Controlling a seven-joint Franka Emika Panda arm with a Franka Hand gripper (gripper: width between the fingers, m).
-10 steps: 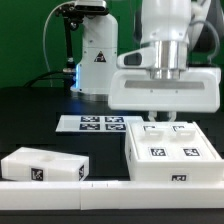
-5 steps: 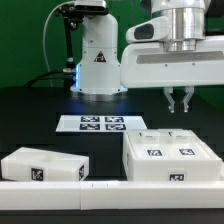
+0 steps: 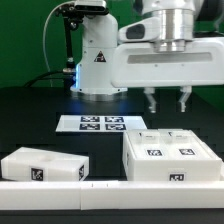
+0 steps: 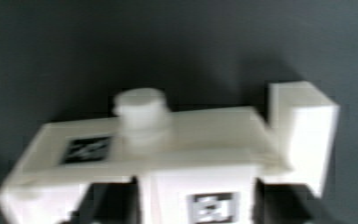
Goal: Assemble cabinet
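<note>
The arm (image 3: 165, 20) is running off the exterior view's top edge, and the pale front rail (image 3: 60, 192) off its side edges. The patterns on the marker board (image 3: 100, 124) are showing too small to read. In the wrist view the box (image 4: 176, 140) is blurring, and the picture's edge is cutting off both it and the jaws.

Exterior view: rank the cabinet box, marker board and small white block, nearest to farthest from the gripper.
1. cabinet box, directly below the gripper.
2. marker board, toward the exterior view's left.
3. small white block, farthest toward that left.

The marker board (image 3: 100, 123), printed with tags, lies flat on the black table (image 3: 30, 120).
</note>
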